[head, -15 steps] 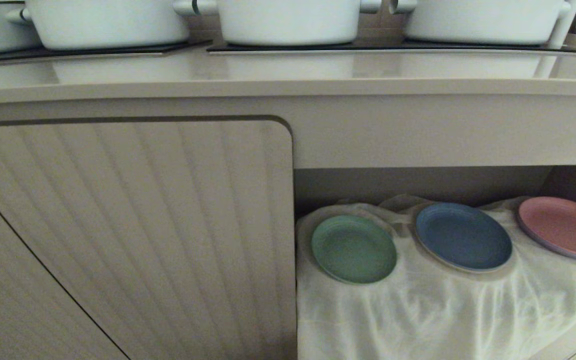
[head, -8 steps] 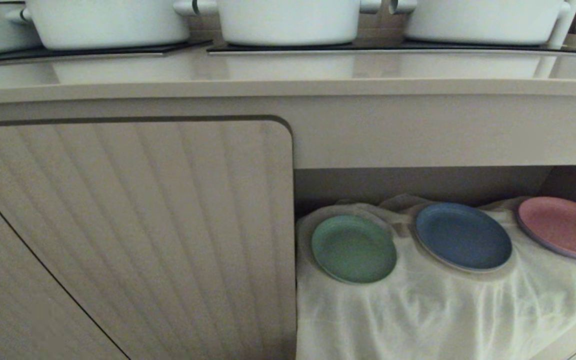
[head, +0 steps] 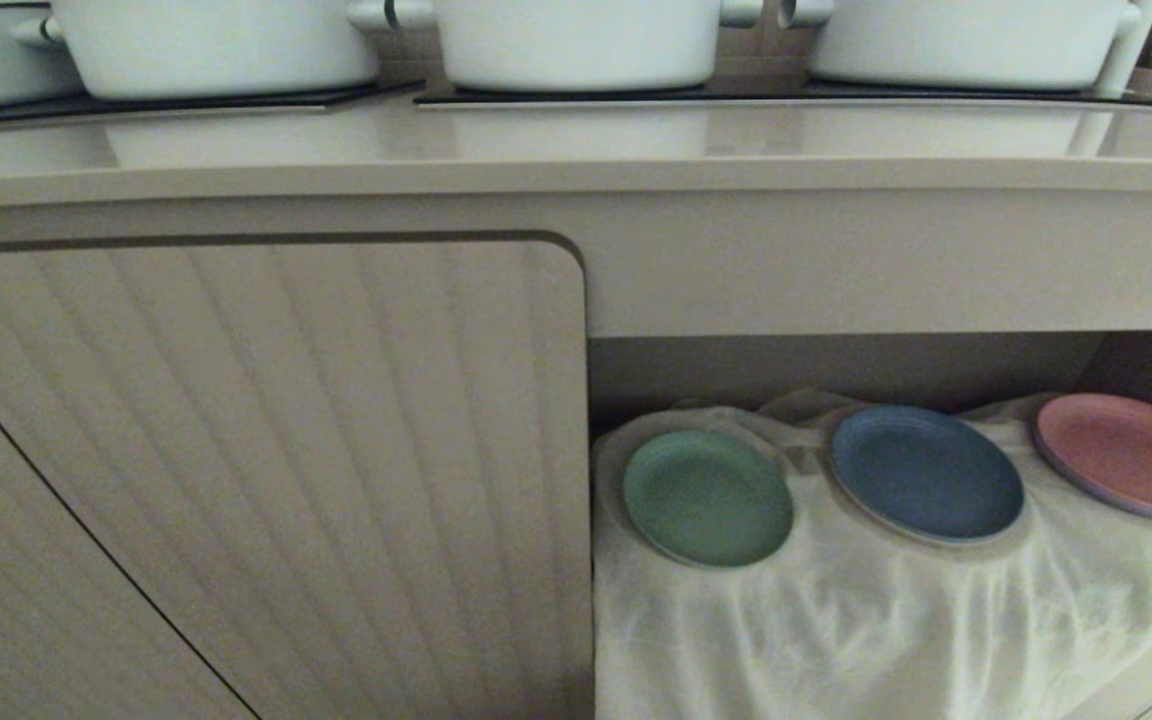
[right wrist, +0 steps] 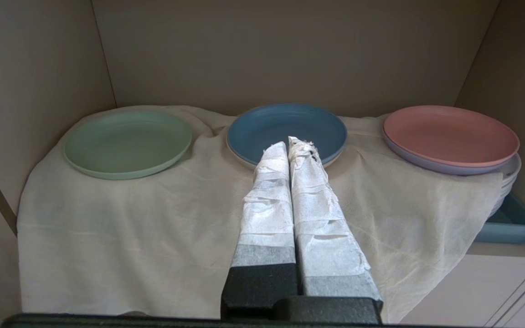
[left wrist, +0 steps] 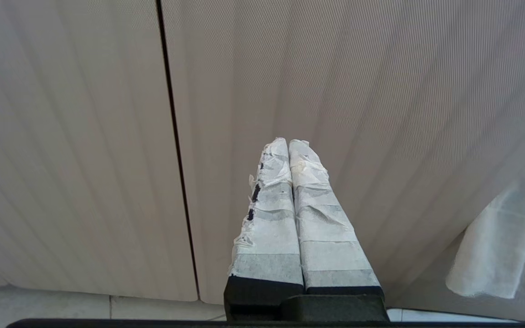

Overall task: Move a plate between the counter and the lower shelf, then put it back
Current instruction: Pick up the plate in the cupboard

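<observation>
Counter (head: 576, 150) runs across the far top of the head view, carrying white pots (head: 576, 40). Below it on the right opens the lower shelf (right wrist: 290, 54), floored with a white cloth (right wrist: 153, 218). On that cloth sit three plates in a row; the plate (right wrist: 128, 142) in mint green is leftmost, with a blue plate (right wrist: 285, 125) and a pink plate (right wrist: 449, 136) to its right. Right gripper (right wrist: 295, 143), fingers pressed together and empty, points at the blue plate, so the green one lies left of its tips. Left gripper (left wrist: 288, 143), also closed on nothing, faces the ribbed cabinet door (left wrist: 335, 91), so the right arm seems better placed.
</observation>
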Controlling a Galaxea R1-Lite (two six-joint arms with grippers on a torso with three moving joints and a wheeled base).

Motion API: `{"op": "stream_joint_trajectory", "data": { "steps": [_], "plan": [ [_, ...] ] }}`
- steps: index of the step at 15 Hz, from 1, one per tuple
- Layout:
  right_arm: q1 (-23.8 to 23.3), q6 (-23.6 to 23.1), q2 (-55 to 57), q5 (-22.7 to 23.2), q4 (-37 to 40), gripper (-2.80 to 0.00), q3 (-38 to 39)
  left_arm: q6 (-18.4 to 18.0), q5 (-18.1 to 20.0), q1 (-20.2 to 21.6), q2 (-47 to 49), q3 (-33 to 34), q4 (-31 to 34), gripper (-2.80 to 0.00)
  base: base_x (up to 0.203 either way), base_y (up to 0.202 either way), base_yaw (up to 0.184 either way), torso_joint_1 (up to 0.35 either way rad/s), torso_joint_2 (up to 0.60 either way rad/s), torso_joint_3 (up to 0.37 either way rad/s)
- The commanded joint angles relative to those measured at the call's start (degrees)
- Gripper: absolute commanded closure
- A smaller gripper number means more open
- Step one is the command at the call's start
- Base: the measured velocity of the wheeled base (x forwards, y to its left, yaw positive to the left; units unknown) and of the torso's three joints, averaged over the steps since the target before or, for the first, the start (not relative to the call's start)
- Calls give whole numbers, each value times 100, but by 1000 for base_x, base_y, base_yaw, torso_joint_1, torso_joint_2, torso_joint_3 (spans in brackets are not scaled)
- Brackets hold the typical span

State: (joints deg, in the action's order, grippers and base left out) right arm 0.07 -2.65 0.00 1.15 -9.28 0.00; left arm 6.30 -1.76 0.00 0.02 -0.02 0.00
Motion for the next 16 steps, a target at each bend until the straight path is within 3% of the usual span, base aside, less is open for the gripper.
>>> {"op": "stream_joint_trajectory", "data": {
  "steps": [1, 6, 13, 16],
  "plan": [
    [1, -8, 0, 0, -4, 0, 0, 3, -17, 0, -2, 2, 0, 0, 0, 0, 0, 0, 0, 0],
    [1, -6, 321, -8, -5, 0, 0, 3, -18, 0, -2, -6, 0, 0, 0, 0, 0, 0, 0, 0],
    [-16, -22, 2032, 51, -607, 0, 0, 3, 0, 0, -2, -5, 0, 0, 0, 0, 0, 0, 0, 0],
    [-14, -29, 2721, 639, -971, 0, 0, 3, -18, 0, -2, 1, 0, 0, 0, 0, 0, 0, 0, 0]
  ]
}}
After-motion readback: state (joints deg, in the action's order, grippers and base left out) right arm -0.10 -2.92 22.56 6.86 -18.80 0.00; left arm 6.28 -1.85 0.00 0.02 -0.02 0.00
